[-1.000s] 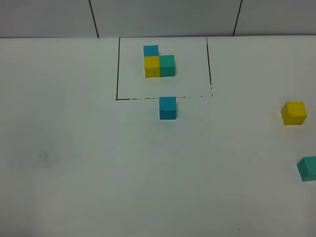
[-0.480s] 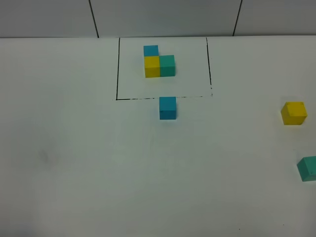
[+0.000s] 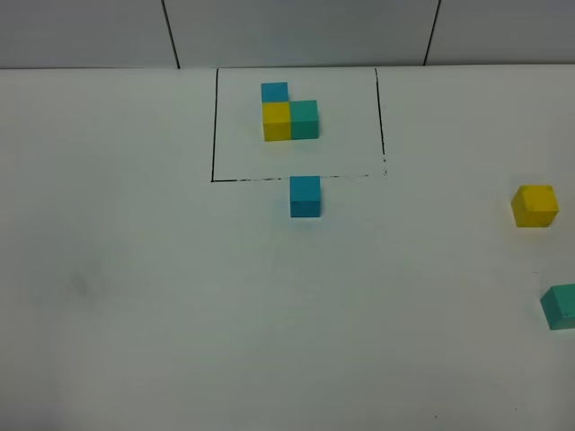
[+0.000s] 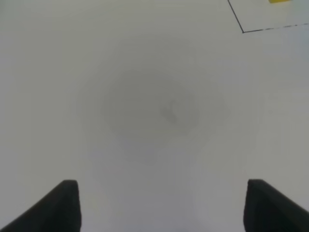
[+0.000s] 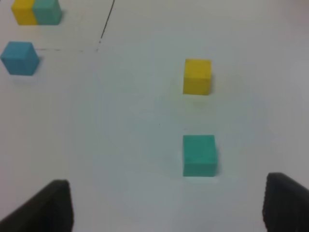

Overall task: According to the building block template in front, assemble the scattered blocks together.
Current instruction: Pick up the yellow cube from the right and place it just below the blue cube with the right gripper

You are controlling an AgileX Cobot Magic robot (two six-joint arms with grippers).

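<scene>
A white table (image 3: 135, 269) runs back to a grey wall (image 3: 296, 31). The left gripper (image 4: 161, 208) is wide open, holding nothing. The building block template (image 3: 289, 117) sits inside a black line (image 3: 214, 126), with the blue block (image 3: 305, 196) just outside it. Far right lie the yellow block (image 3: 535, 205) and the green block (image 3: 561, 306), which the picture's edge cuts off; the right gripper (image 5: 169, 205) is open and empty too.

Lab-style test bench: bare white tabletop (image 3: 135, 314), drawn black rectangle (image 3: 215, 126), grey panelled wall (image 3: 296, 31) behind.
</scene>
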